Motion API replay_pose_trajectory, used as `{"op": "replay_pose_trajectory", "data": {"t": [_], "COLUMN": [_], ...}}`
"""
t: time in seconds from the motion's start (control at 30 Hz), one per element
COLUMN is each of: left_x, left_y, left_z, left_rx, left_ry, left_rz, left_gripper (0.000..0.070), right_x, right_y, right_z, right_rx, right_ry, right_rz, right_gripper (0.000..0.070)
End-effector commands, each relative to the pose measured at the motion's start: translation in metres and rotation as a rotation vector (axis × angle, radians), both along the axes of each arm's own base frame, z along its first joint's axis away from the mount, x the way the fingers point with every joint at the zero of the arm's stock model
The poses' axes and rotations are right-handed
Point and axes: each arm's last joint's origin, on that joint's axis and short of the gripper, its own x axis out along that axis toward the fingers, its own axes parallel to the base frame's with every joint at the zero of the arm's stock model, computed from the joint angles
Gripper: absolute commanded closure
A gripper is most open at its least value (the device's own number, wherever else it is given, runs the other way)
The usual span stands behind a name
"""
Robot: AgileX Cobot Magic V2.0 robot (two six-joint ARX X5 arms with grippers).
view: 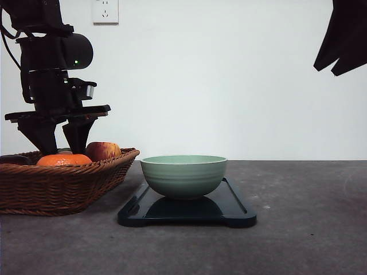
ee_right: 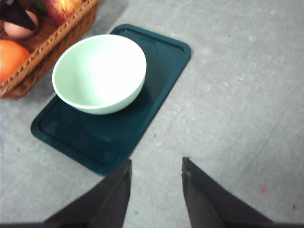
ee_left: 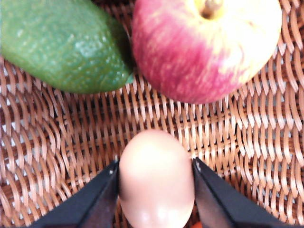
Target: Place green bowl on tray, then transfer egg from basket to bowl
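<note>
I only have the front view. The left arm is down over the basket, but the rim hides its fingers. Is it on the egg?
Observer: Yes. The left wrist view has the egg between the left gripper fingers, one on each side.
Operator: What is lying near it?
Observer: An apple and a green avocado-like fruit, both apart from the egg on the basket weave.
Operator: Anything in the green bowl?
Observer: The right wrist view shows the green bowl empty, standing toward the basket end of the tray.
</note>
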Motion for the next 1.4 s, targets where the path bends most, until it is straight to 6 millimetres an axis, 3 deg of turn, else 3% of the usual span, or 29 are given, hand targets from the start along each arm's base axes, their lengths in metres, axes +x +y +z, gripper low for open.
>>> {"op": "replay_pose_trajectory", "data": {"t": [0.0,0.17,0.37,0.5,0.63,1.0,1.37], "left_x": [0.000,-0.011,-0.032,-0.042,-0.048,-0.062,-0.049], "left_y": [-0.003,-0.006,-0.017,-0.033,-0.054,-0.102,-0.131], "left_z": [0.015,0.041,0.087,0.110,0.120,0.121,0.079], "left_rx": [-0.007,-0.024,-0.072,-0.102,-0.133,-0.209,-0.184], "left_ry": [-0.049,-0.117,-0.245,-0.310,-0.357,-0.418,-0.310], "left_rz": [-0.008,-0.027,-0.075,-0.127,-0.186,-0.287,-0.312], "left_gripper": [0.0529,0.0529,0.0529,0.0529,0.0530,0.0528,0.0528], "right_x": [0.001,0.001,0.001,0.001,0.001,0.001,0.001], "right_y": [0.002,0.001,0.001,0.001,0.001,0.001,0.001], "right_z": [0.000,0.000,0.000,0.000,0.000,0.000,0.000], "right_rx": [-0.002,-0.003,-0.003,-0.003,-0.003,-0.003,-0.004], "right_ry": [-0.003,-0.001,-0.001,-0.001,-0.001,-0.001,-0.001], "right_rz": [0.007,0.007,0.007,0.007,0.008,0.008,0.008], "right_gripper": [0.0493,0.0493,0.0493,0.0493,0.0493,0.0493,0.0493]}}
